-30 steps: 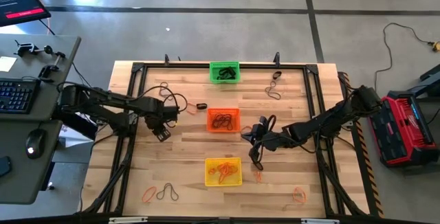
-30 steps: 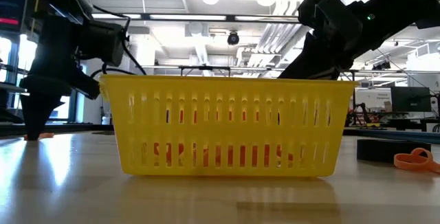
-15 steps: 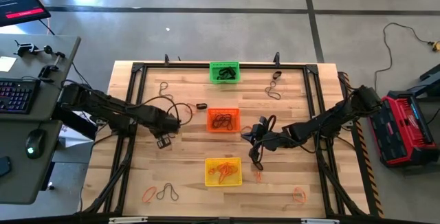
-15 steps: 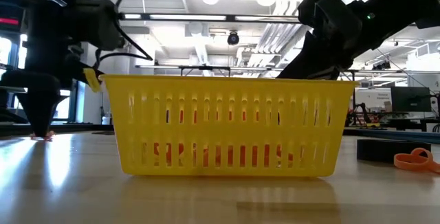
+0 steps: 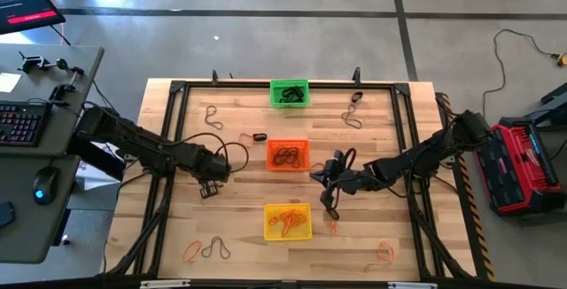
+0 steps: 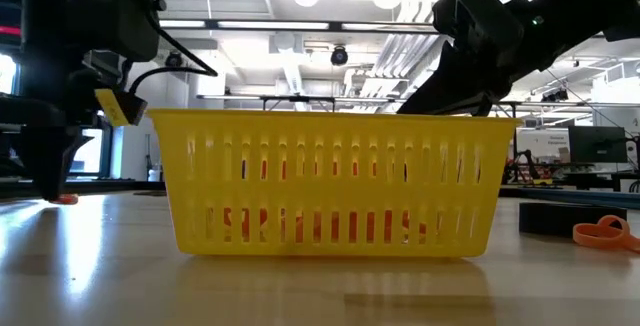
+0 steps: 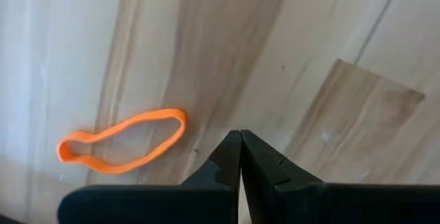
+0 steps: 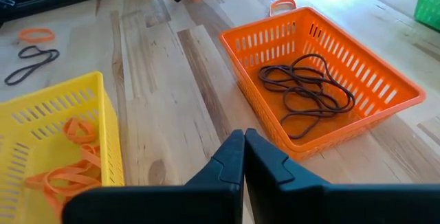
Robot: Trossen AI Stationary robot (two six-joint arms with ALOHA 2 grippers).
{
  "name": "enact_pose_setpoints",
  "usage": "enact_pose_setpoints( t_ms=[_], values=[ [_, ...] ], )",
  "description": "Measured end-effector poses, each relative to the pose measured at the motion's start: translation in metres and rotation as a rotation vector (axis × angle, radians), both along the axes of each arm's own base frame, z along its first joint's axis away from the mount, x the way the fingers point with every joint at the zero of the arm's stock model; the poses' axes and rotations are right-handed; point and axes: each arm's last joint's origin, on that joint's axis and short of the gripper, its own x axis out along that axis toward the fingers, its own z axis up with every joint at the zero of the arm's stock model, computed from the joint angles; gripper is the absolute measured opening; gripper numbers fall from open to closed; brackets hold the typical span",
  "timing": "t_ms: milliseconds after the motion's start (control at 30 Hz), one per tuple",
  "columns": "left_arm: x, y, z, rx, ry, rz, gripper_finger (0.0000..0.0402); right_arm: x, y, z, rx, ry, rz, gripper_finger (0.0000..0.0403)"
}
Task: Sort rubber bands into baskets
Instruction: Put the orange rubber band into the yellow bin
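Note:
Three baskets stand in a row down the table's middle: green (image 5: 290, 92) farthest, orange (image 5: 287, 154), yellow (image 5: 288, 221) nearest. Dark rubber bands (image 8: 306, 90) lie in the orange basket and orange ones (image 8: 72, 162) in the yellow basket. My left gripper (image 5: 208, 189) is shut, left of the baskets, its tips low over the wood (image 7: 240, 133). An orange rubber band (image 7: 124, 141) lies flat on the table beside the tips, apart from them. My right gripper (image 5: 317, 175) hangs shut right of the orange basket, holding nothing (image 8: 244, 135).
Loose bands lie about the table: orange (image 5: 191, 252) and dark (image 5: 215, 249) at the near left, orange (image 5: 385, 252) at the near right, dark ones (image 5: 353, 116) (image 5: 213, 113) toward the far side, and a thick black one (image 5: 260, 136) left of the orange basket.
My left gripper has moved toward the table's near edge, and it has shut, with the orange band left lying beside its tips. My right arm has kept still.

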Motion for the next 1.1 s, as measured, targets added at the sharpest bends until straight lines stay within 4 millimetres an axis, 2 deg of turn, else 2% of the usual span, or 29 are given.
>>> enact_pose_setpoints(
  t_ms=[133,467,600,900,1100],
  values=[
    [0.000,0.001,0.000,0.032,-0.011,0.045,0.0015,0.000,0.000,0.000,0.002,-0.005,-0.001,0.0000],
    [-0.001,0.016,-0.002,0.097,-0.009,0.119,0.0096,0.000,0.000,0.001,-0.003,-0.006,0.003,0.0000],
    [-0.005,0.021,-0.007,0.096,0.010,0.146,0.0113,0.000,0.000,0.001,-0.003,-0.005,0.003,0.0000],
    [-0.005,0.026,-0.009,0.053,0.009,0.179,0.0107,0.000,0.000,0.001,-0.003,-0.005,0.003,0.0000],
    [-0.005,0.025,-0.010,0.038,0.010,0.160,0.0043,0.000,0.000,0.001,-0.003,-0.005,0.003,0.0000]
  ],
)
